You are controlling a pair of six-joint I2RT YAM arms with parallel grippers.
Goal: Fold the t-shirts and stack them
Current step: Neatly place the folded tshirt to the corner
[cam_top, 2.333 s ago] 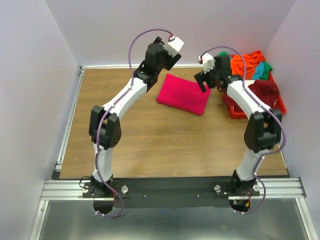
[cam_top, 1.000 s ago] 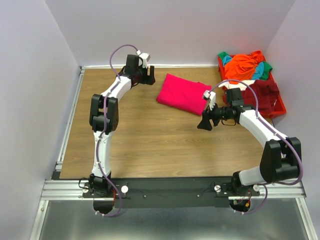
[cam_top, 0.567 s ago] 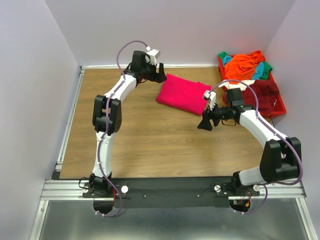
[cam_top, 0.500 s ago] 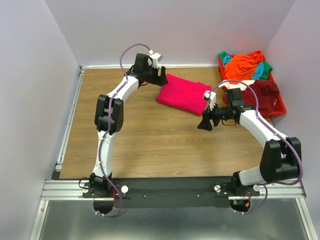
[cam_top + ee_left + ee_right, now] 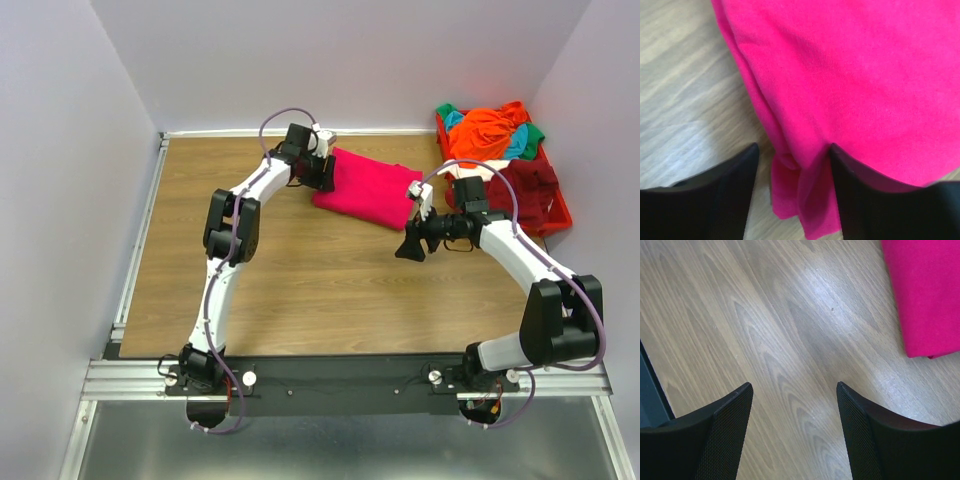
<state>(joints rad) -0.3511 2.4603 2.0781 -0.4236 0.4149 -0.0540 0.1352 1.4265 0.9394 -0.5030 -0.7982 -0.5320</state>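
Observation:
A folded magenta t-shirt lies on the wooden table at the back middle. My left gripper is open at the shirt's left edge; in the left wrist view its fingers straddle a loose corner of the magenta cloth, the right finger over the shirt. My right gripper is open and empty over bare wood just in front of the shirt's near right corner. Orange, teal, green and dark maroon shirts lie heaped in the red bin.
The red plastic bin stands at the back right against the wall. Walls close in the table on the left, back and right. Bare wood lies in front of the folded shirt.
My left gripper has come down to the magenta shirt's left edge. The right arm has moved to above the table in front of the shirt, then stayed still.

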